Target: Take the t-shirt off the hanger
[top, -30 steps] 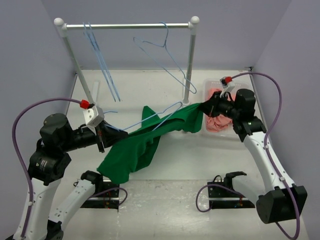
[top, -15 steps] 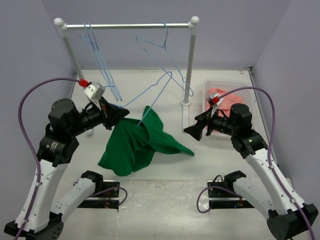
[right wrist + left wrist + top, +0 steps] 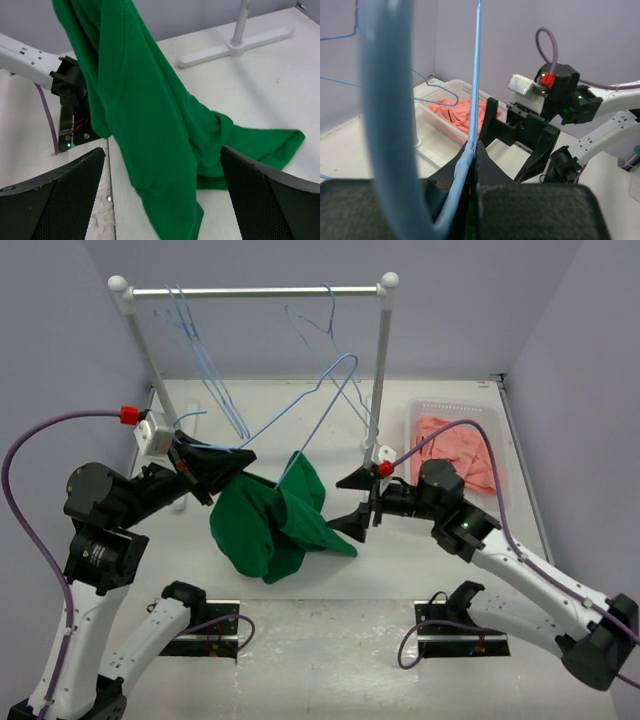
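The bench (image 3: 440, 420) carries a white rack (image 3: 250, 291) with spare wire hangers on its rail. Below it, between my two arms, hangs the dark green t-shirt (image 3: 265, 525). Its upper part is bunched over one end of the hanger, and its lower folds and one corner lie on the bench. To my right a white basket (image 3: 415, 410) holds a salmon-pink garment (image 3: 455, 440), which is not my concern. The blue hanger (image 3: 476, 75) is off the rail and tilted. My left jaws (image 3: 238, 456) are clamped tight on its wire. My right jaws (image 3: 348, 503) are spread wide and hold nothing, just beside the shirt's trailing corner. I judge the job well along but unfinished: the hanger is down and one side looks freed, yet cloth still clings to the wire and needs pulling clear.
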`<control>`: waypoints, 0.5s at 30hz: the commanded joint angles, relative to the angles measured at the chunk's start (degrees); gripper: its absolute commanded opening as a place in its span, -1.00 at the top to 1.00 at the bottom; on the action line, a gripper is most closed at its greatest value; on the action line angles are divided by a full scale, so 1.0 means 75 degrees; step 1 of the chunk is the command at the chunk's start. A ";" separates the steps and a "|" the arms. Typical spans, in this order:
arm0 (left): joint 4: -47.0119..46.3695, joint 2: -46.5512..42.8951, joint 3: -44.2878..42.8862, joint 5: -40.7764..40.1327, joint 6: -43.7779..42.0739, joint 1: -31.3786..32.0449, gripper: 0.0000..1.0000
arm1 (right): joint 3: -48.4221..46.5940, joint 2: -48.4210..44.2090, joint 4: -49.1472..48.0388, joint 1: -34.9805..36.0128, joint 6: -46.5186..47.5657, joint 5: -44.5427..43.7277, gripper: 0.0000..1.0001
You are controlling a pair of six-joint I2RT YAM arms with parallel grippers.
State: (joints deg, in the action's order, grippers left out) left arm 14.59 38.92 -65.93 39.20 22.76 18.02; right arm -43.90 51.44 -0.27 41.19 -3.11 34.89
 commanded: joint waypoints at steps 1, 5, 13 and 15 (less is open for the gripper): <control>-0.1112 -0.0044 0.0154 0.0258 0.0445 -0.0012 1.00 | -0.0251 0.1256 -0.2631 0.0611 0.0099 -0.0458 -0.98; -0.1324 -0.0079 0.0236 0.0176 0.0644 -0.0012 1.00 | -0.1047 0.2663 -0.3513 0.1245 -0.0077 -0.0060 -0.85; -0.1687 -0.0091 0.0178 -0.0597 0.0680 -0.0012 1.00 | -0.0851 0.4016 -0.3656 0.2429 -0.0123 0.0375 1.00; -0.1722 -0.0044 0.0131 -0.0807 0.0668 -0.0012 1.00 | -0.0616 0.4191 -0.3376 0.2442 -0.0322 0.0211 1.00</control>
State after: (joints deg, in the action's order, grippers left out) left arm 6.57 38.59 -63.86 36.75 26.70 18.02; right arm -49.74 81.95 -23.70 59.22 -4.29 37.01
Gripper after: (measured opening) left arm 0.009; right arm 0.014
